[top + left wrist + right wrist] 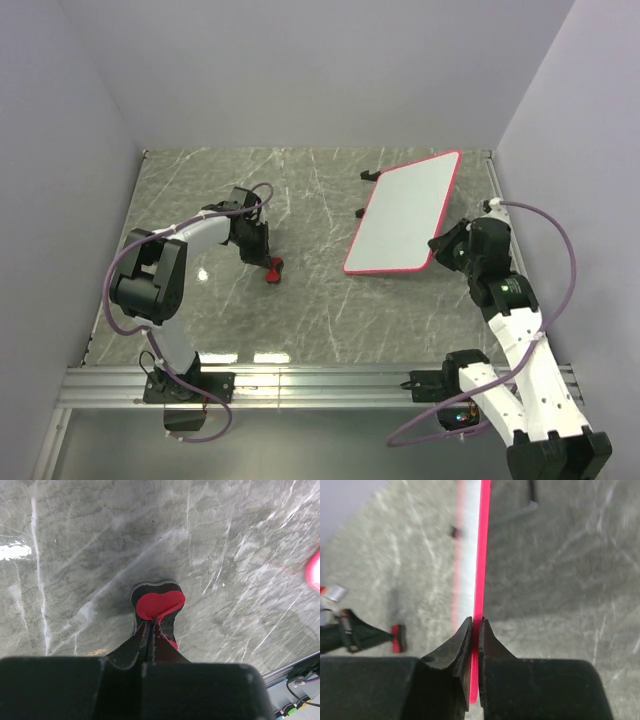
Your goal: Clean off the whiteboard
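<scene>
Left gripper: jaws nearly closed, pinching the red eraser, which sticks out past the fingertips and down toward the grey marbled table.
Right gripper: jaws closed to a narrow slit on the near right edge of the whiteboard, which stretches away from the fingertips, up and to the left.
Top view only: the whole whiteboard face, plain white inside its red-pink rim. Two small black clips are on the edge far from the right jaws. The board is well apart from the left jaws.
Left wrist only: the eraser seen close, with a red face, a dark border and a rounded end just beyond the left gripper. A pink blur sits at the right border.
Right wrist only: the whiteboard seen edge-on, a thin pink line running straight out from between the jaws of the right gripper. The eraser shows small, far to the left of these jaws.
</scene>
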### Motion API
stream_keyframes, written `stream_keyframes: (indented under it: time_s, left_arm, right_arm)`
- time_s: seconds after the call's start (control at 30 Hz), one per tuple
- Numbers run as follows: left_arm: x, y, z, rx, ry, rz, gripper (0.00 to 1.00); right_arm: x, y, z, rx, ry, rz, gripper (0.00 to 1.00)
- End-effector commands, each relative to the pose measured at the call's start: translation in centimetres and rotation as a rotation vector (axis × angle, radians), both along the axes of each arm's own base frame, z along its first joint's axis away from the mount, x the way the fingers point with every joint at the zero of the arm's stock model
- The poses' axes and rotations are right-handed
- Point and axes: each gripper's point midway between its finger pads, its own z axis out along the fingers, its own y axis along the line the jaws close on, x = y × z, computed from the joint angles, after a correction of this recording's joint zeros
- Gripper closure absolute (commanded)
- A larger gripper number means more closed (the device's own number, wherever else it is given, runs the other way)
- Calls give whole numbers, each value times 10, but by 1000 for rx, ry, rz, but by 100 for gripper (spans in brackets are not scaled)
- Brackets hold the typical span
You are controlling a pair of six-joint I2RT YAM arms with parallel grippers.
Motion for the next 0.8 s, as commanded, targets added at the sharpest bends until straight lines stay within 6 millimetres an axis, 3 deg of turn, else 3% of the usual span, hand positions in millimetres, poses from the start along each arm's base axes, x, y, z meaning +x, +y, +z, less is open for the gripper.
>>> stream_keyframes:
  time_s: [0.0, 0.3, 0.43, 0.53, 0.57, 0.63, 0.67, 0.73, 0.77]
  left_arm:
    - [3, 8, -21, 58, 5, 6, 100]
    - [1, 6, -19, 45, 8, 11, 100]
    - [7, -9, -10, -4, -4, 2, 100]
    - [27, -41, 5, -27, -61, -58, 100]
    - [45, -51, 11, -16, -91, -63, 100]
    - [57, -61, 10, 27, -85, -51, 100]
    - [76, -62, 4, 73, -89, -26, 98]
    - [68, -48, -10, 169, 9, 0, 73]
    - [61, -41, -18, 203, 38, 6, 36]
  right_arm:
    - [-12, 17, -39, 7, 128, 104, 100]
    - [-3, 20, -60, 17, 148, 109, 100]
    - [-1, 22, -71, 32, 159, 111, 100]
    - [-1, 23, -74, 35, 163, 114, 100]
    - [-2, 22, -74, 29, 165, 116, 100]
    - [-3, 21, -74, 19, 174, 115, 100]
    - [-4, 21, -71, 12, 180, 121, 100]
    - [-3, 19, -66, 0, 179, 121, 100]
    - [-2, 17, -60, -8, 171, 114, 100]
